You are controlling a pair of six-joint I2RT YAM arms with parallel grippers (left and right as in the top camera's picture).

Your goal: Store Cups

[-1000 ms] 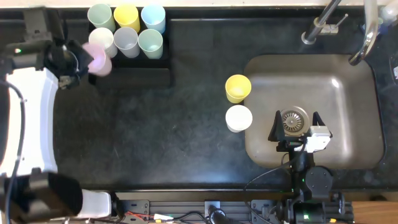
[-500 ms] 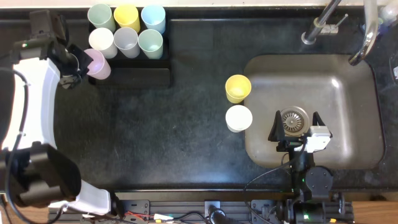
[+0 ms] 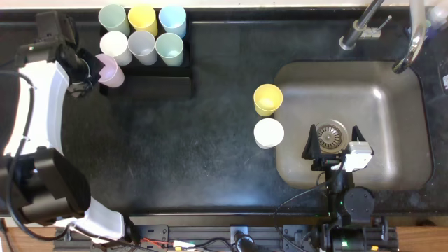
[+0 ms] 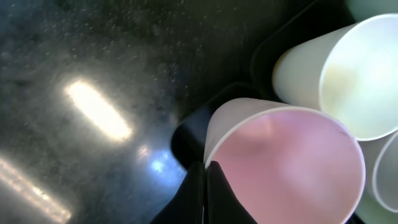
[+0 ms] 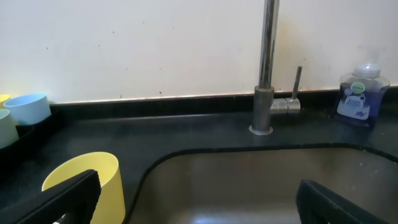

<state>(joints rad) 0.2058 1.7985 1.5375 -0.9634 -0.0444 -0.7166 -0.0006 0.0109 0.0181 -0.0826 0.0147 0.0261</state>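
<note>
My left gripper [image 3: 93, 70] is shut on the rim of a pink cup [image 3: 110, 71] [image 4: 287, 163], held tilted at the left end of the black cup rack [image 3: 154, 82], beside a white cup [image 3: 114, 46] [image 4: 331, 74]. The rack also holds pale green [image 3: 113, 17], yellow [image 3: 142, 17], blue [image 3: 172, 18], grey [image 3: 142, 44] and mint [image 3: 169, 47] cups. A loose yellow cup [image 3: 267, 99] [image 5: 83, 186] and a loose white cup [image 3: 269, 133] stand on the counter by the sink's left rim. My right gripper [image 3: 333, 148] rests open over the sink [image 3: 392, 126], fingers wide apart.
A faucet [image 3: 365, 24] [image 5: 268, 68] stands behind the sink, with a soap bottle [image 5: 360, 96] to its right. The drain [image 3: 331, 135] lies under my right gripper. Dark countertop [image 3: 175, 154] stretches between rack and sink.
My left gripper has shifted the pink cup slightly right and down at the rack's left end, then nearly stopped. The right arm has not moved.
</note>
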